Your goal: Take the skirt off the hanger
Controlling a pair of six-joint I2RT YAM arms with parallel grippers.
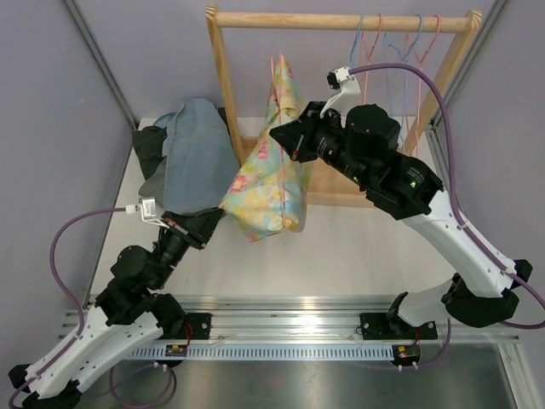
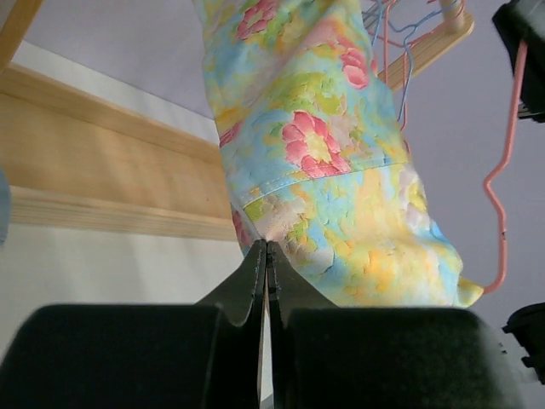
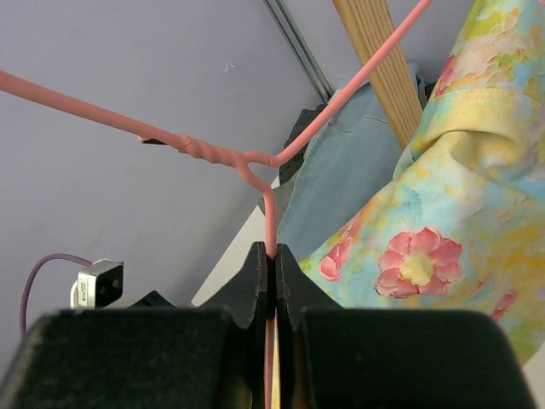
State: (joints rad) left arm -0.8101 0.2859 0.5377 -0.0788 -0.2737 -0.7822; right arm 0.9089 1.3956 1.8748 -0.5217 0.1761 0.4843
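Observation:
The floral skirt (image 1: 266, 183) hangs off a pink wire hanger (image 3: 213, 156) in front of the wooden rack (image 1: 341, 21). My right gripper (image 1: 279, 135) is shut on the hanger's wire; in the right wrist view the wire runs down between the closed jaws (image 3: 272, 252), with the skirt (image 3: 443, 230) to the right. My left gripper (image 1: 218, 215) is shut on the skirt's lower left edge; in the left wrist view its tips (image 2: 267, 247) pinch the fabric's hem (image 2: 341, 196). The hanger's pink wire (image 2: 504, 170) also shows at the right of that view.
A pile of denim and dark clothes (image 1: 192, 153) lies on the table to the left of the rack. Several empty wire hangers (image 1: 400, 47) hang on the rack's rod at the right. The rack's base board (image 2: 102, 179) is close behind the skirt.

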